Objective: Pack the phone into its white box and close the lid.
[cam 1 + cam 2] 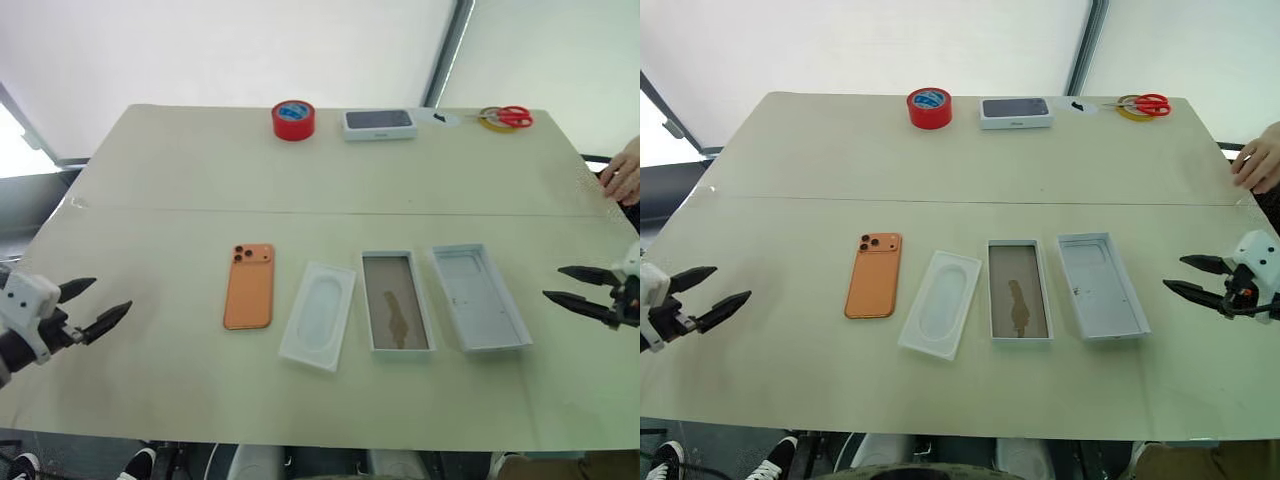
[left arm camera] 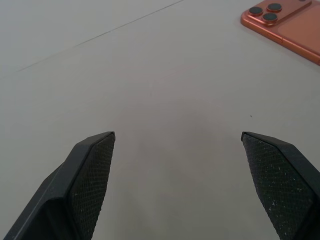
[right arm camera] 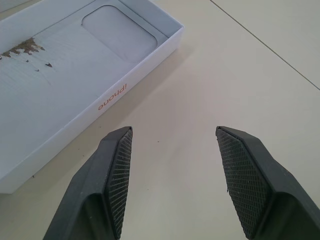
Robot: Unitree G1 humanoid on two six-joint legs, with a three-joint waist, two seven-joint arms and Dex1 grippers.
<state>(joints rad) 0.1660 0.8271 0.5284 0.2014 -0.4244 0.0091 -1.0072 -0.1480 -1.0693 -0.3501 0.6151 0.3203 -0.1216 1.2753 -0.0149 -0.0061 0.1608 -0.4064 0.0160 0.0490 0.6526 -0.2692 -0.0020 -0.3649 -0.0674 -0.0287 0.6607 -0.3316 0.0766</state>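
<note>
The orange phone [image 1: 249,286] lies back up on the table, its camera lenses at the far end. To its right sit a thin white insert [image 1: 318,315], then the white box [image 1: 397,301] with its brownish floor bare, then the lid [image 1: 479,297] lying inside up. My left gripper [image 1: 112,295] hovers open at the table's left edge, well clear of the phone [image 2: 290,25]. At the right edge my right gripper [image 1: 552,282] is open, just off the lid's [image 3: 75,75] side, touching nothing.
Along the far edge of the table [image 1: 180,180] stand a red tape roll [image 1: 293,120], a white box with a dark top [image 1: 379,123] and red-handled scissors [image 1: 510,117]. A person's hand [image 1: 625,172] rests at the far right edge.
</note>
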